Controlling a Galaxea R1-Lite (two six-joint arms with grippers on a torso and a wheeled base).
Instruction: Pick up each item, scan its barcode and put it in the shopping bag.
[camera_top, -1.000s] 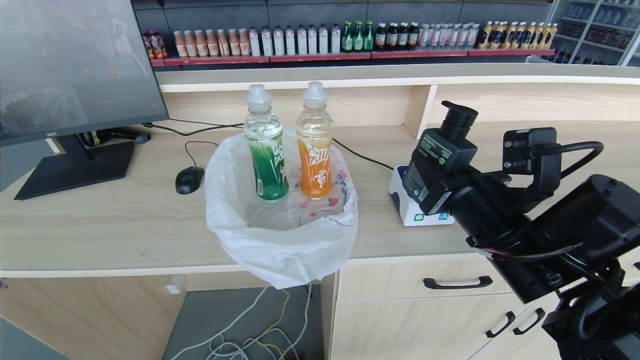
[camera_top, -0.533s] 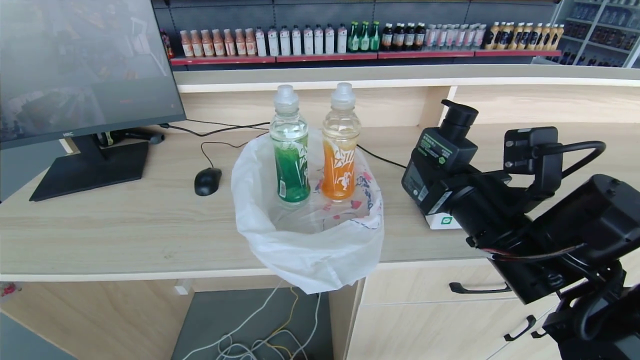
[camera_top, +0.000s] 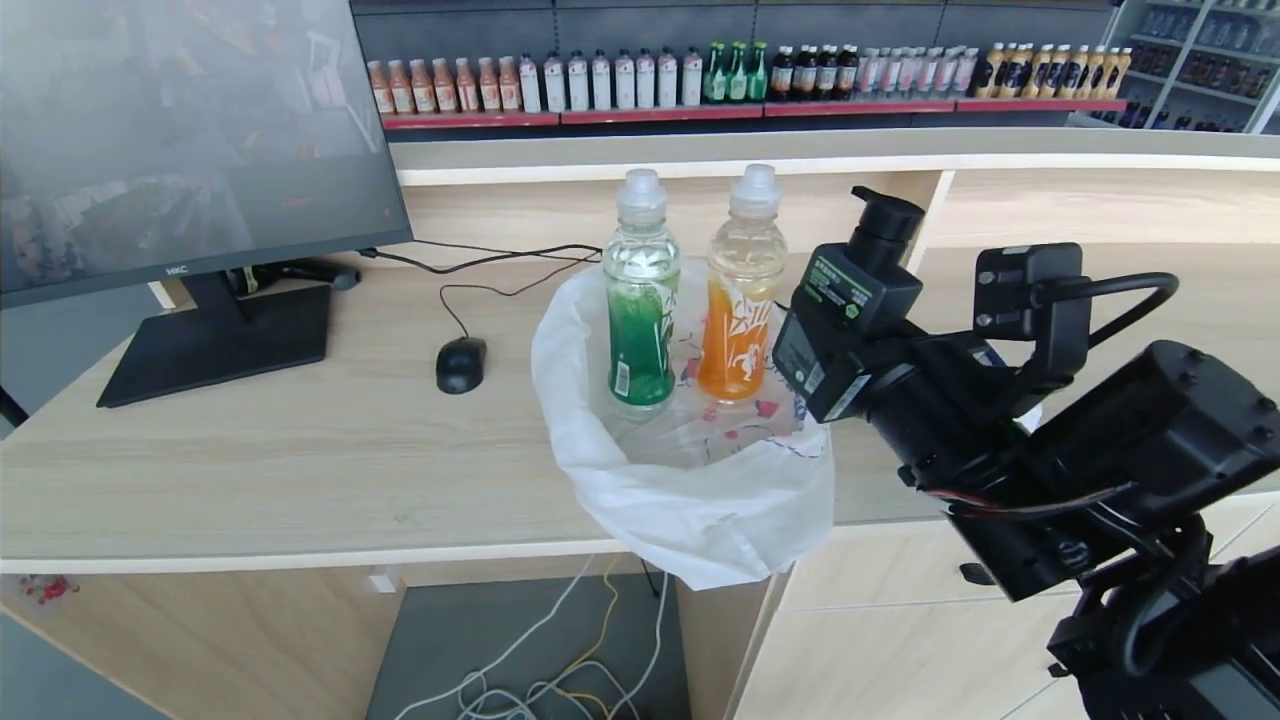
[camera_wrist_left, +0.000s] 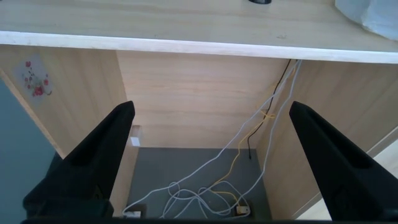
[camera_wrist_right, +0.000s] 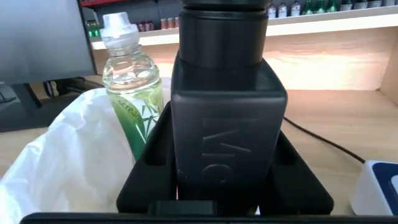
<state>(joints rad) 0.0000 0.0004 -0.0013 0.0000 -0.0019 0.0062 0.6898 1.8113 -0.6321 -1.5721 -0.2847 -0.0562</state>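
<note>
Clamps black bottle (camera_top: 850, 300) in right gripper (camera_wrist_right: 224, 186), fingers pressed on both flat sides. Holds it above counter (camera_top: 250, 470), just right of shopping bag (camera_top: 700, 510), overlapping bag's right rim in head view. Looks boxy: square matte black body, round black neck, wide black cap. Points cap up and away toward back of counter, long axis tilted, base toward gripper. Carries dark label with green mark plus white sticker with fine print, too small to read; has raised lettering on face seen from right wrist.

Keeps green bottle (camera_top: 640, 320) and orange bottle (camera_top: 738, 320) upright side by side inside white bag, clear caps up, white lettering on labels.

Hangs left gripper (camera_wrist_left: 211, 162) below counter edge, fingers spread wide with nothing between, over loose cables (camera_wrist_left: 217, 186) on floor.

Leaves monitor (camera_top: 180, 130) and mouse (camera_top: 461, 364) left of bag.
</note>
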